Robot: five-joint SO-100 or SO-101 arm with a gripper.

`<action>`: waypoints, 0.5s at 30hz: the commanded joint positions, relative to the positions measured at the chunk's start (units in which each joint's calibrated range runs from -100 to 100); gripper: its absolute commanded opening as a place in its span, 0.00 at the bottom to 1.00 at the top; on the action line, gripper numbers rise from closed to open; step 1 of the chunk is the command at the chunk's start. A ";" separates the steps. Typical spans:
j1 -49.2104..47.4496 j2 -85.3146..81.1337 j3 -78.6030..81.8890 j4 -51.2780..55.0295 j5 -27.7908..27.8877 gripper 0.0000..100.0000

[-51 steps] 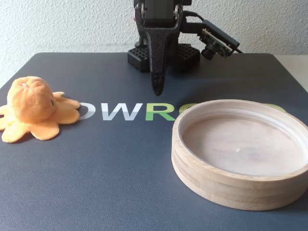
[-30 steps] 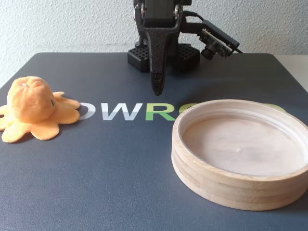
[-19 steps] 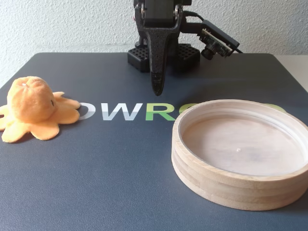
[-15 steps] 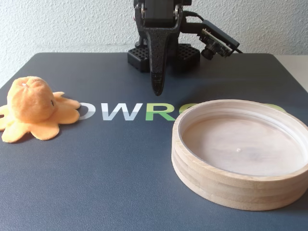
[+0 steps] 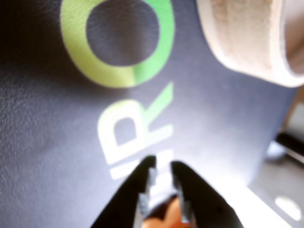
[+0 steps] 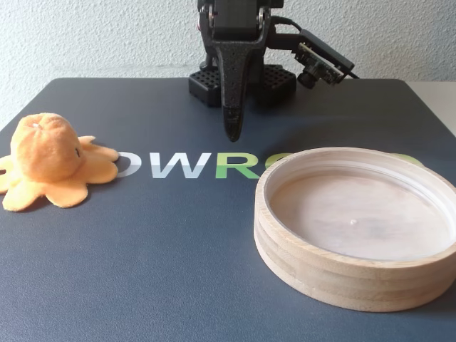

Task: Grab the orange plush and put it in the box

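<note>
The orange plush [image 6: 50,153], a small octopus toy, sits upright on the dark mat at the far left of the fixed view. It does not show as a whole toy in the wrist view. The box [image 6: 328,278], a round tray of pale wood, lies empty at the front right, and its rim fills the top right of the wrist view [image 5: 247,38]. My gripper [image 6: 231,132] hangs point-down over the mat's lettering, between plush and box and touching neither. Its jaws [image 5: 163,164] are almost together and hold nothing. A blurred orange patch shows low between the fingers; I cannot tell what it is.
The dark mat [image 6: 157,242] bears white and green letters [image 6: 214,165]. The arm's black base [image 6: 242,82] stands at the back centre, with the wrist camera [image 6: 320,64] sticking out to its right. A white wall is behind. The mat's edge and pale table [image 5: 285,204] show at upper right.
</note>
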 commanded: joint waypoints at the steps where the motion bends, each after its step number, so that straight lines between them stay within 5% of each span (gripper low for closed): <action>1: 0.21 -0.35 0.35 -0.61 0.26 0.03; 11: 0.44 1.50 -7.35 -1.05 0.84 0.04; 15: 0.59 14.24 -14.97 -5.57 1.31 0.04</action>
